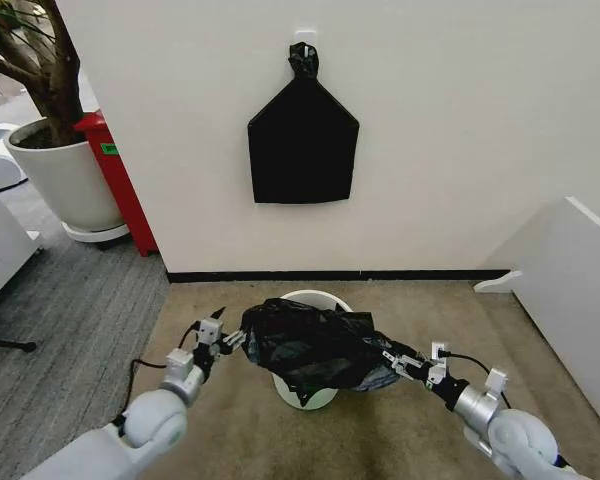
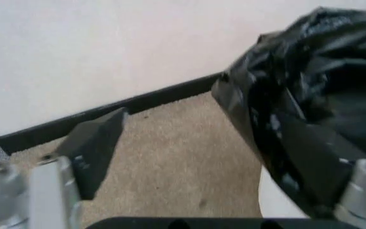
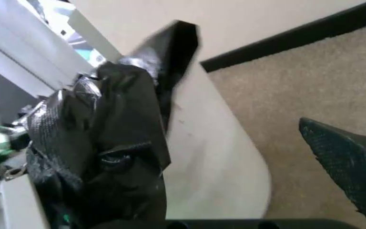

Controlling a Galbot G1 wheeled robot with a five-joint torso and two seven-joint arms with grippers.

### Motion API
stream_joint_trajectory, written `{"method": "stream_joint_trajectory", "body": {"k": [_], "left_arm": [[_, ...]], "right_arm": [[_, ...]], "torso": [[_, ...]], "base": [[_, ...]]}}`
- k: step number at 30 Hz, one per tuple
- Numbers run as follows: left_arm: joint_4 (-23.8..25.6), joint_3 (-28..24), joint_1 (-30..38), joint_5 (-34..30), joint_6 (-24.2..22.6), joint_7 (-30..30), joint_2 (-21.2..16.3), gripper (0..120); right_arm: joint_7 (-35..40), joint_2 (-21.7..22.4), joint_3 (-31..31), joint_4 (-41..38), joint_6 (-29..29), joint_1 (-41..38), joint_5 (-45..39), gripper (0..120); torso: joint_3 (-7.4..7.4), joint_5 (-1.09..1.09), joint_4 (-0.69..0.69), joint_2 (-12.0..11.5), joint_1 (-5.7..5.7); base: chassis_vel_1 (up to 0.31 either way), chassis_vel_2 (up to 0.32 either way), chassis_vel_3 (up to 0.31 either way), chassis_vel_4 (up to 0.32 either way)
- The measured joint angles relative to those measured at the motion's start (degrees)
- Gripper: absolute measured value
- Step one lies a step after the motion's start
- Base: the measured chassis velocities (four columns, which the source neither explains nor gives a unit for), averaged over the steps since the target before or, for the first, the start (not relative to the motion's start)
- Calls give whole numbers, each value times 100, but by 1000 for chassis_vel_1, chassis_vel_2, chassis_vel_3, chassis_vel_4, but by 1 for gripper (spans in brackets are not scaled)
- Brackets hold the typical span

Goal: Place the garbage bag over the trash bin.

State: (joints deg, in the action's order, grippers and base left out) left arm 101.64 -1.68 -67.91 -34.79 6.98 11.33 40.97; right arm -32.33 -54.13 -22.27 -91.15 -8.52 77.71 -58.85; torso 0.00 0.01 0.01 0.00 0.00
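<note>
The trash bin [image 1: 307, 392] stands on the tan carpet [image 1: 400, 440] a little out from the wall's dark baseboard [image 1: 330, 275], about midway along that wall edge of the carpet. The garbage bag [image 1: 315, 345] is bunched across the top of the bin, covering most of the opening; a strip of rolled rim shows behind it and the cream wall of the bin shows below it.

The left end effector [image 1: 223, 334] is at the bag's left edge, beside the bin's rim. In the left wrist view its fingers [image 2: 94, 143] stand apart, one over bare carpet and the other against the crinkled black plastic [image 2: 310, 105]; whether any plastic is actually pinched cannot be made out.

The right end effector [image 1: 398, 362] is at the bag's right end, just beside the bin. In the right wrist view its fingers [image 3: 351, 164] are spread: one lies against or under the gathered bag [image 3: 106, 143] over the bin's outer wall [image 3: 215, 171], the other hangs free above the carpet.

On the wall above hangs a flat black bundle [image 1: 302, 140] with a knotted top. A potted plant in a white pot [image 1: 65, 180] stands off the carpet's far left corner.
</note>
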Motion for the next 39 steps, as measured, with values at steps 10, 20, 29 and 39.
{"method": "stream_joint_trajectory", "body": {"k": [10, 20, 29, 39], "left_arm": [[229, 248, -371, 130, 187, -335, -135, 100], [394, 458, -444, 106, 193, -537, -191, 100], [342, 518, -406, 34, 189, -620, -105, 100], [294, 516, -402, 26, 185, -563, -33, 100]], "right_arm": [[55, 20, -28, -305, -193, 141, -99, 100], [-1152, 483, -140, -319, -180, 211, 982, 100], [-2199, 1042, -170, -344, -245, 102, 1658, 100], [-582, 582, 5, -363, -482, -120, 839, 100]], "torso": [[0, -1, -2, 0, 0], [0, 1, -2, 0, 0], [0, -2, -1, 0, 0], [0, 0, 0, 0, 0]], "base": [[0, 0, 0, 0], [0, 0, 0, 0], [0, 0, 0, 0], [0, 0, 0, 0]]}}
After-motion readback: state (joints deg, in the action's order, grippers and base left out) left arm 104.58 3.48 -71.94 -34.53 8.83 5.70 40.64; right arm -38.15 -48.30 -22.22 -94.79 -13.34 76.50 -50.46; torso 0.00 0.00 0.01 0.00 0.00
